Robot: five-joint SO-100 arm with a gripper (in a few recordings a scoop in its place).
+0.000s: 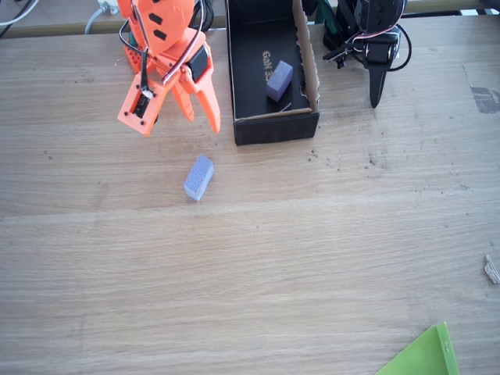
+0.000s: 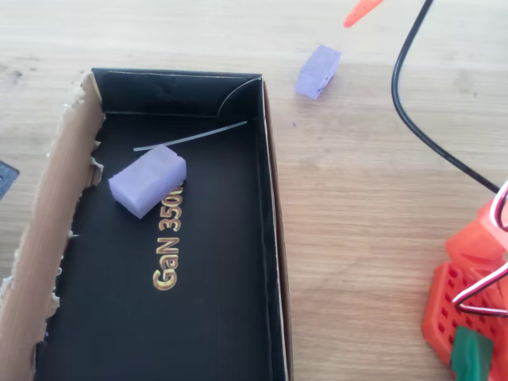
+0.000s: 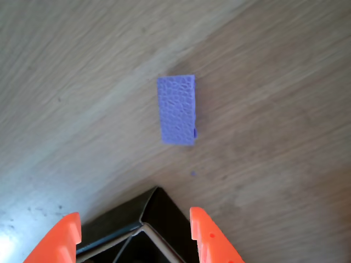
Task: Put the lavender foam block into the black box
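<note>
Pale wooden desk (image 1: pixel 312 258). Orange gripper (image 1: pixel 176 117), fingers apart and empty, hangs near the far edge. The lavender foam block (image 1: pixel 198 177) lies on bare wood below it; likely light and squashy, best pinched across its narrow sides. The black box (image 1: pixel 251 129) stands right; the overhead view shows gold lettering under a second block (image 2: pixel 148 180).

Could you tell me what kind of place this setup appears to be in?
Probably a hobby or lab workbench: a bare wooden table, an orange printed arm with its hand open, a loose black cable, and a reused box with foam blocks.
</note>
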